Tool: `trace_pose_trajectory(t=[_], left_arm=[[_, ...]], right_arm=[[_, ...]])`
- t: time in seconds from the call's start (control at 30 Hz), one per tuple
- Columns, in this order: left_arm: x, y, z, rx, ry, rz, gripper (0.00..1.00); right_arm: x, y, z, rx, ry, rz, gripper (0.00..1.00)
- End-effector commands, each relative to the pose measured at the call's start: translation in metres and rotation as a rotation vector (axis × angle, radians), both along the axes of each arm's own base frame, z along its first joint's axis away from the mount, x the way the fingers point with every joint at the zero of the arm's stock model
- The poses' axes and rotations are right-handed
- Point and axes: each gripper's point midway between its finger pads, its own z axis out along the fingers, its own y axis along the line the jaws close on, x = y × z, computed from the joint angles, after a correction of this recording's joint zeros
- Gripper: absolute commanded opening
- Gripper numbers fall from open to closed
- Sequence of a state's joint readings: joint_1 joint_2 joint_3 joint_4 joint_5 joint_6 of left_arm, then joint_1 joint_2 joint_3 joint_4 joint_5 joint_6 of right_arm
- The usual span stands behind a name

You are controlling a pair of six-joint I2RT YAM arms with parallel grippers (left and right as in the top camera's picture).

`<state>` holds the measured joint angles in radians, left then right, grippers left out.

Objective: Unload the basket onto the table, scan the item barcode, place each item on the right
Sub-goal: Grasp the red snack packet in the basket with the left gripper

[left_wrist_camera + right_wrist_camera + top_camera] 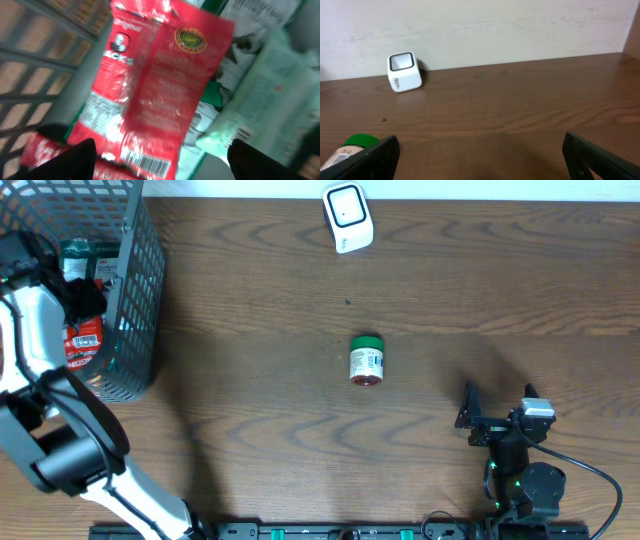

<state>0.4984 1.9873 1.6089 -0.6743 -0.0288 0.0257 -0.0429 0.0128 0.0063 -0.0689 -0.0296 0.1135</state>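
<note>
**Left arm in the basket over a red packet, jar lying mid-table**

Overhead: A grey mesh basket (135,300) stands at the table's (250,300) far left corner. The left arm bends over its rim, and the left gripper (85,295) is down inside the basket, just above a red packet (85,338) that lies among other packs. From here it is not possible to say how the jaws stand. A white scanner (348,217) sits at the far edge, near the middle. A small jar (366,361) with a green lid lies on its side in the open centre of the table, well apart from both the scanner and the basket. The right gripper (497,405) is held raised at the near right, its jaws spread and empty.

Left wrist: The red packet (155,85) fills the blurred view, with a barcode (145,161) at its lower edge. The two dark fingers (75,160) stand wide apart at the lower corners, not closed on the packet. A pale green pack (270,85) lies to its right, and the basket's mesh wall (40,65) is on the left.

Right wrist: The fingers (600,160) stand wide apart with nothing between them. The jar's green lid (355,145) shows just beside the left finger; the scanner (404,72) stands far back by the wall.
</note>
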Motion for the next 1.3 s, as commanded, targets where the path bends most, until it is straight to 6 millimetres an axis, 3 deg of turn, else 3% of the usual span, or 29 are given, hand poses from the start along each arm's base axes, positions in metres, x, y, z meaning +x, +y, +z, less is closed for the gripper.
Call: trace_pose_trajectory(t=[0.0,0.33,0.47,0.73,0.8,0.87,0.93,0.97,1.1,1.27], left_arm=[[0.006,0.007,-0.014,0.029,0.04,-0.056,0.84],[0.008,0.011,-0.058,0.005,0.102,-0.06,0.85],[0.003,0.01,-0.071,-0.004,0.137,-0.057,0.67],[-0.003,0.007,-0.076,-0.016,0.157,-0.058,0.59],[-0.004,0.006,-0.076,-0.018,0.161,-0.058,0.48],[-0.003,0.006,-0.076,-0.017,0.158,-0.058,0.3],[-0.002,0.007,-0.071,-0.01,0.145,-0.057,0.12],[0.0,0.008,-0.067,-0.005,0.136,-0.054,0.08],[0.007,0.012,-0.039,0.03,0.075,-0.051,0.07],[0.013,0.016,0.015,0.09,-0.041,-0.036,0.07]], right_arm=[[0.0,0.0,-0.001,-0.006,0.004,-0.001,0.99],[0.0,0.0,-0.001,-0.006,0.004,-0.001,0.99],[0.0,0.0,-0.001,-0.006,0.004,-0.001,0.99],[0.0,0.0,-0.001,-0.006,0.004,-0.001,0.99],[0.0,0.0,-0.001,-0.006,0.004,-0.001,0.99],[0.0,0.0,-0.001,-0.006,0.004,-0.001,0.99],[0.0,0.0,-0.001,-0.006,0.004,-0.001,0.99],[0.0,0.0,-0.001,-0.006,0.004,-0.001,0.99],[0.0,0.0,-0.001,-0.006,0.004,-0.001,0.99],[0.0,0.0,-0.001,-0.006,0.004,-0.001,0.99]])
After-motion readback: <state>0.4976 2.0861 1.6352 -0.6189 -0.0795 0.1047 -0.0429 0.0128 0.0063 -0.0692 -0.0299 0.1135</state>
